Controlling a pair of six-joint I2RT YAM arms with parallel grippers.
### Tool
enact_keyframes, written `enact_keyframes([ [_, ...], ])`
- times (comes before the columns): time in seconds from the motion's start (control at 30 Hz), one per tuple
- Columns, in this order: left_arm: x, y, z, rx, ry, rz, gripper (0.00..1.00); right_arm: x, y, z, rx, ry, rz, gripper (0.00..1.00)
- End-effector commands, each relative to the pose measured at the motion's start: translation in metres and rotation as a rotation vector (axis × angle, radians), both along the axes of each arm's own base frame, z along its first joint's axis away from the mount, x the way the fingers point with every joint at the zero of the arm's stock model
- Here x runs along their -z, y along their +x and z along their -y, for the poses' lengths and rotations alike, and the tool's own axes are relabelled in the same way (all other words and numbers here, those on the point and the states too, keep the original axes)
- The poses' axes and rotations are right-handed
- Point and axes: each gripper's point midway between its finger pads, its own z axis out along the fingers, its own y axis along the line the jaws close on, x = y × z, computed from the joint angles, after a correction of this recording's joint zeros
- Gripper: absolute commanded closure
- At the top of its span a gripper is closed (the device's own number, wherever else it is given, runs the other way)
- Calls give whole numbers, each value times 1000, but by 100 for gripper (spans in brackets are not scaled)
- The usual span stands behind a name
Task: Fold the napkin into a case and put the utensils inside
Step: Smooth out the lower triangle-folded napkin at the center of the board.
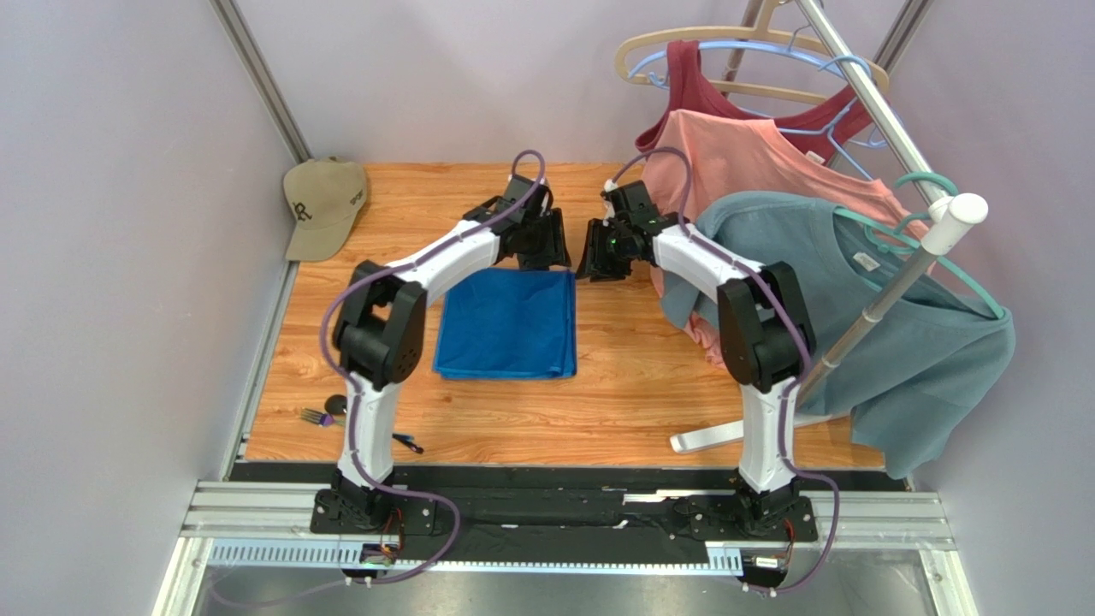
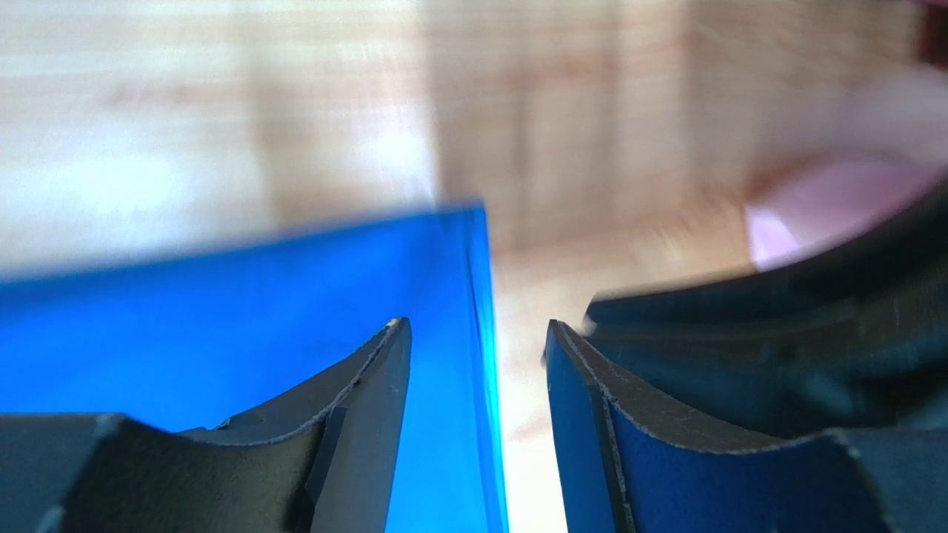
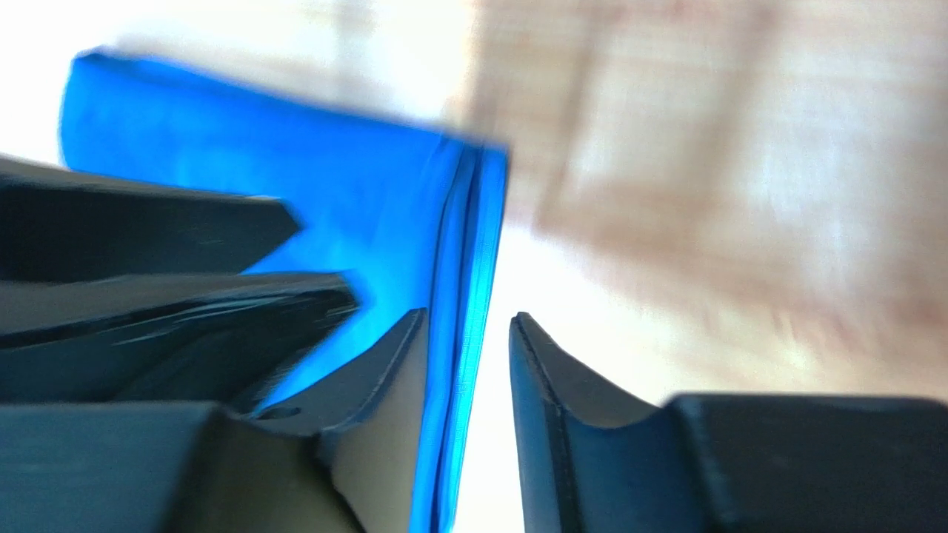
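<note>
**Both arms at the far edge of the folded napkin**

Far left: a cap [image 1: 324, 205]. By the left arm's base lie small dark items, probably the utensils [image 1: 319, 413]. Centre: the napkin [image 1: 505, 324], folded flat on the table [image 1: 617, 385]. The left gripper [image 2: 476, 339] is at its far right corner, fingers apart. The right gripper [image 3: 470, 324], fingers also apart, straddles the same layered edge. Right: hanging shirts [image 1: 771, 238].

Wooden table [image 1: 617, 385] bears napkin [image 1: 508, 324] (folded), cap [image 1: 324, 205], utensils [image 1: 312, 416].
</note>
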Motion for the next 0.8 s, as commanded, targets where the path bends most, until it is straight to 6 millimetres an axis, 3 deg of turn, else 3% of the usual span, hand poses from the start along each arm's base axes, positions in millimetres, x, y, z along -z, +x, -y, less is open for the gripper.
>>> enact_keyframes([
  [0.0,-64,-50,-2,98,-40,85,48,-28,-28,12,-15,16,20,61],
  [0.03,-60,-68,3,130,-28,72,51,-36,-36,9,-36,54,22,61],
  [0.07,-50,-89,-4,146,-6,45,56,-35,-45,6,-43,76,9,61],
  [0.1,-44,-102,-4,160,5,31,59,-20,-58,9,-45,87,-11,61],
  [0.13,-39,-119,1,180,25,30,59,-19,-66,6,-54,118,-24,62],
  [0.17,-29,-137,-4,187,44,8,57,-22,-75,4,-52,150,-31,63],
  [0.2,-24,-146,-3,193,56,7,52,-13,-83,3,-59,178,-37,66],
  [0.3,-12,-175,7,232,105,15,46,-16,-96,-6,-95,235,-22,70],
  [0.47,10,-186,9,234,244,42,45,-6,-115,-14,-120,298,-60,76],
  [0.77,17,-179,-6,188,336,59,47,12,-127,-23,-143,351,-119,82],
])
